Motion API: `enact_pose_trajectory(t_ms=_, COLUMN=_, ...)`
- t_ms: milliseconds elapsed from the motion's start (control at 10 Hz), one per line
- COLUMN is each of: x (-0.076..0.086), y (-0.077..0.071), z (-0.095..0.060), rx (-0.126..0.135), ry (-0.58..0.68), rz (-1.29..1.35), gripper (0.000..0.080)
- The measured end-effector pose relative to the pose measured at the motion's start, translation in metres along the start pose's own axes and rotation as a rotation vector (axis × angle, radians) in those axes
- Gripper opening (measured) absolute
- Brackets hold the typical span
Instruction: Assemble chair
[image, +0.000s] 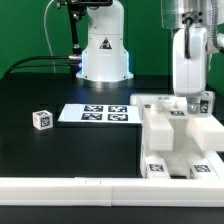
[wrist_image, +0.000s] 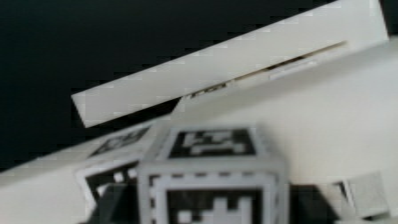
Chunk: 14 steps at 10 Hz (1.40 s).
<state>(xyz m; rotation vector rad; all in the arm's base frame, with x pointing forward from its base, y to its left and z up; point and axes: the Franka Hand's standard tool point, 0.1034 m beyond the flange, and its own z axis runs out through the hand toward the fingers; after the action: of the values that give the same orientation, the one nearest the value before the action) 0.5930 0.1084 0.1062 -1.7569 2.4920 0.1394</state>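
Wide bare black worktop on the exterior view's left, small white tagged cube alone there, flat marker board mid-worktop, blocky white chair pieces crowding the right, long low white rail across the front

Bright, even light on white parts; wrist view soft, perhaps motion-blurred.

Table: black throughout, at 9 o'clock and centre. Marker board: white, carrying square black-and-white tags in a two-by-two grid. Small cube at 9 o'clock: white, black-and-white tag on its face. Chair parts at 4 o'clock: white blocks, black-and-white tags on several faces. Rail at 6 o'clock: plain white. Robot arm at 1 o'clock: white, against a green backdrop. Wrist view: tagged block white-bordered, its tags patterned in bold black and white.
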Motion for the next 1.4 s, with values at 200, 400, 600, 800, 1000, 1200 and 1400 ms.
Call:
enact_pose_trajectory(t_ms=200, x=-0.0019, y=0.0006, z=0.0002, rx=0.0, ry=0.001, rz=-0.171, gripper=0.0515)
enact_pose_trajectory(t_ms=400, x=-0.0028, y=0.0028, z=0.0014, rx=-0.015, ry=0.0, rz=-0.495, gripper=0.062)
enact_pose_trajectory(t_ms=600, x=-0.003, y=0.0035, z=0.0021, rx=-0.023, ry=-0.002, rz=-0.604, gripper=0.0648)
enact_pose_trajectory(t_ms=800, x=-0.0026, y=0.0035, z=0.0022, rx=-0.025, ry=-0.002, rz=-0.753, gripper=0.0649)
enact_pose_trajectory(t_ms=1000, x=-0.0019, y=0.0039, z=0.0017, rx=-0.032, ry=0.0, rz=-1.172, gripper=0.0649)
enact_pose_trajectory(t_ms=1200, x=-0.0016, y=0.0029, z=0.002, rx=-0.026, ry=0.001, rz=-1.241, gripper=0.0619)
enact_pose_trajectory(t_ms=1400, x=-0.0014, y=0.003, z=0.0024, rx=-0.027, ry=0.001, rz=-1.201, gripper=0.0442)
